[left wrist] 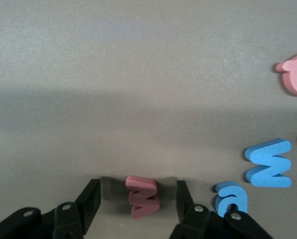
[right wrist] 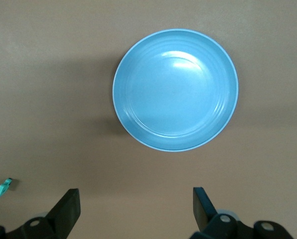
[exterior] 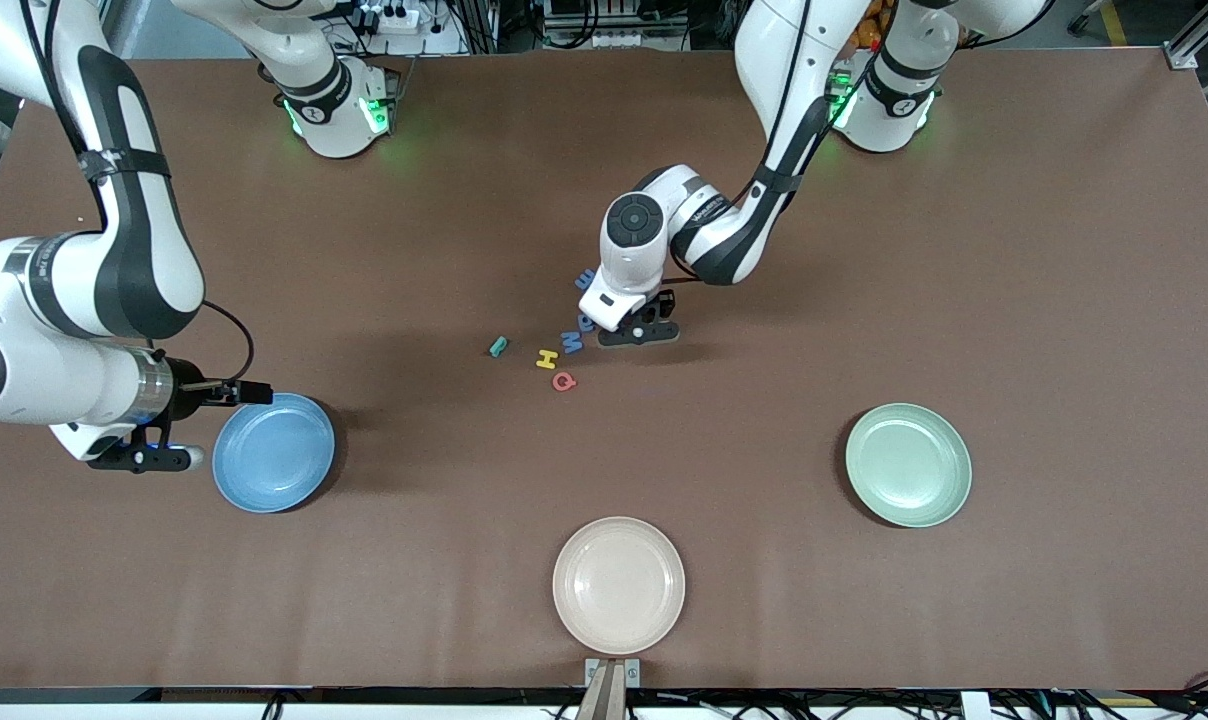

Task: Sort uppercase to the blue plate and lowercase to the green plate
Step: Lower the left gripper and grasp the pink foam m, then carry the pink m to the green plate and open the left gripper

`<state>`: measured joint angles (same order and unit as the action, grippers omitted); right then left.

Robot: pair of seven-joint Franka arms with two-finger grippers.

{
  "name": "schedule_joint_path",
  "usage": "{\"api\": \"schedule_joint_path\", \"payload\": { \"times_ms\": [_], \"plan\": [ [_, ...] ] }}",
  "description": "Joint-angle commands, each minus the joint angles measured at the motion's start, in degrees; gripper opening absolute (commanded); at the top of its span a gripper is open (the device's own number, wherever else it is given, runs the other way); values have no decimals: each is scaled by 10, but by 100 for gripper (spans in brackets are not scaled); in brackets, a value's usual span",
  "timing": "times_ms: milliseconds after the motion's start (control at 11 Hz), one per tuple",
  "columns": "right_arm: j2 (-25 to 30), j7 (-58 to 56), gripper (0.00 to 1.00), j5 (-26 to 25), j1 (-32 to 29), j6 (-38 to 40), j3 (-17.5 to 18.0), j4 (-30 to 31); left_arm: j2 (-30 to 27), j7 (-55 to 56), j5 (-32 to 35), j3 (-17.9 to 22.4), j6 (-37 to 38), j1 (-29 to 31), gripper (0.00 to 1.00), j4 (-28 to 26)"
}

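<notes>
I have the left gripper (left wrist: 137, 199) down at the table with its fingers spread either side of the red w (left wrist: 143, 196), not yet touching it. Taking that w as my mark: the blue a (left wrist: 231, 198) lies just beside it, the blue M (left wrist: 269, 163) a little past that, and the red Q (left wrist: 295, 74) farther out in the same cluster. The green plate (exterior: 908, 464) sits well apart from the w, toward the left arm's end. I judge this is the pick of a lowercase letter; next I must close squarely on the w, lift, and carry it there. The right gripper (right wrist: 136, 209) waits, fingers apart and empty, by the blue plate (right wrist: 175, 89).
</notes>
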<state>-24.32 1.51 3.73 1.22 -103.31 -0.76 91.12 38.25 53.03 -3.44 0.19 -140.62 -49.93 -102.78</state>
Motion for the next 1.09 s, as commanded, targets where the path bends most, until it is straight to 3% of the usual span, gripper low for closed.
{"api": "schedule_joint_path", "payload": {
  "times_ms": [0, 181, 362, 453, 544, 634, 997],
  "plan": [
    [1, 4, 100, 10, -3, -6, 3, 3, 9, 22, 15, 4, -3, -8, 56, 14],
    [0, 4, 100, 10, -3, -6, 3, 3, 10, 24, 15, 4, -3, -8, 54, 14],
    [-2, 4, 100, 10, -3, -6, 3, 3, 10, 34, 16, 4, -3, -8, 43, 14],
    [-2, 4, 100, 10, -3, -6, 3, 3, 10, 35, 16, 4, -3, -8, 31, 14],
    [-2, 4, 100, 10, -3, -6, 3, 3, 10, 35, 16, 4, -3, -9, 7, 14],
    [-2, 4, 100, 9, -3, -6, 3, 3, 10, 39, 16, 4, -3, -9, 0, 14],
    [-2, 5, 100, 10, -1, -6, 3, 3, -40, 37, 16, 11, 6, 2, 0, 17]
  ]
}}
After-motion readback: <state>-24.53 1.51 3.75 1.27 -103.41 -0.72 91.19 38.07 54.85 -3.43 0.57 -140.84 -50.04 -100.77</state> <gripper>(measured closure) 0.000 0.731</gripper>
